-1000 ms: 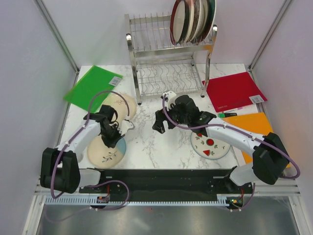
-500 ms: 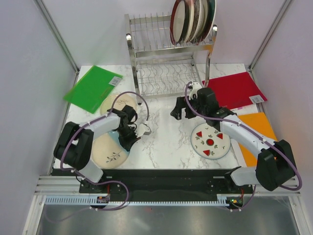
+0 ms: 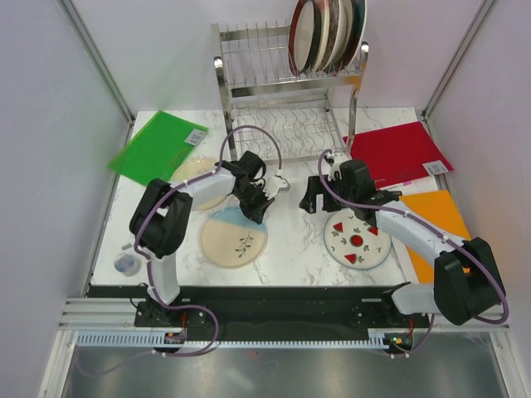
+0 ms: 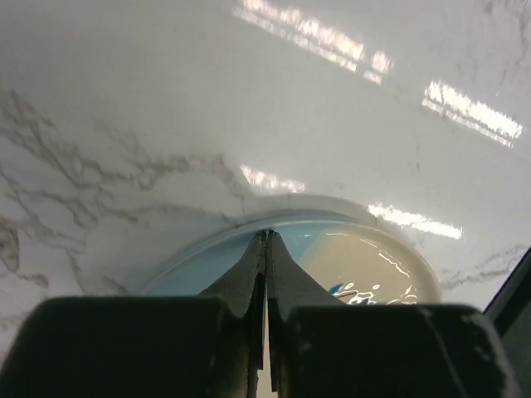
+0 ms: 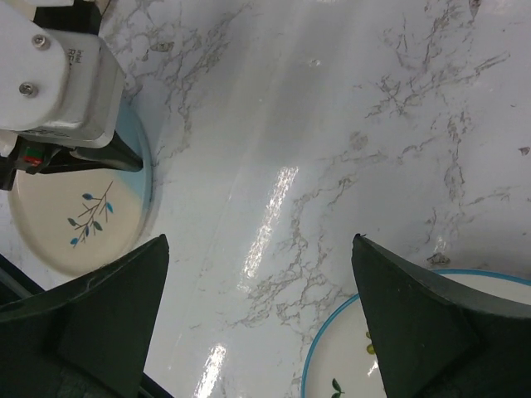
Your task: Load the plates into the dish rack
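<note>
Now, left gripper shut empty, fingertips dragging leaf-sprig plate, right gripper agape

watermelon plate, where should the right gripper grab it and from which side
Probably its rim on the far-left side, nearest the open right gripper. The watermelon plate lies flat on the table, so only its thin raised edge offers a pinch. Come in low from that side, one finger over the lip and one under it.

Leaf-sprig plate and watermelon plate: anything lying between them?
Only bare marble tabletop separates the round cream and light-blue leaf-sprig plate from the round white watermelon-slice plate; the top external view shows it.
</note>
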Robot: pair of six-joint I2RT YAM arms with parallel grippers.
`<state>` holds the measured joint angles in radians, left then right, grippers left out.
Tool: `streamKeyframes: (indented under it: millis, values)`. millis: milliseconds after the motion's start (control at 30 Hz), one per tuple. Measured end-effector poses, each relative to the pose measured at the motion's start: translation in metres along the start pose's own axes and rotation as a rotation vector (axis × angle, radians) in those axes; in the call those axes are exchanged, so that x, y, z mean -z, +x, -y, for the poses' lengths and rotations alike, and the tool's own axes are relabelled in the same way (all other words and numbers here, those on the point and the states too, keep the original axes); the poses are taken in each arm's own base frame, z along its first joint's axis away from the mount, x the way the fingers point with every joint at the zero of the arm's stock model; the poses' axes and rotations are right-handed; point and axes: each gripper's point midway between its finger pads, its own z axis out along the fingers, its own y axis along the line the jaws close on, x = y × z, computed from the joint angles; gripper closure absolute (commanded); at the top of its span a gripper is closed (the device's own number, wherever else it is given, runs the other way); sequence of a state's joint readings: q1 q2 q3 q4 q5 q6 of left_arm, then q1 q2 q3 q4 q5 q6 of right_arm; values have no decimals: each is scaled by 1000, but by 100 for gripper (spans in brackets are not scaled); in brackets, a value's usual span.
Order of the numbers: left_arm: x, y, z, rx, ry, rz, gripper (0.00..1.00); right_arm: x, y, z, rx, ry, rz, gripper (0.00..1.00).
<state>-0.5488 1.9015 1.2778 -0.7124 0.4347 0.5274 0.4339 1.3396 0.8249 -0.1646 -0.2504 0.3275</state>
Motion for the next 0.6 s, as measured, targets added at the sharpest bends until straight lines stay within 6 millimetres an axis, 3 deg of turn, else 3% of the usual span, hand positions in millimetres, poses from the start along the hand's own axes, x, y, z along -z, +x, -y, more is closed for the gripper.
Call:
streamKeyframes:
  millis: [133,267,333,400,500,567,600]
  values:
    - [-9,-29,6,-51,3,61,65,0,5,4,-1,6,-10,2]
    - [2,-35,21,-46,-11,90,52,-1,10,3,-11,-26,-18,2]
    - [22,-29,27,-17,-39,118,40,-2,16,-2,-29,-73,-28,2]
    - [60,-24,30,57,-104,195,31,-5,25,-12,-59,-142,-43,2]
    - [119,-18,19,253,-215,363,30,-11,38,-22,-92,-217,-82,2]
    - [151,2,1,463,-292,471,30,-17,45,-29,-97,-254,-108,2]
    - [157,16,-7,569,-322,497,30,-21,47,-31,-97,-266,-119,2]
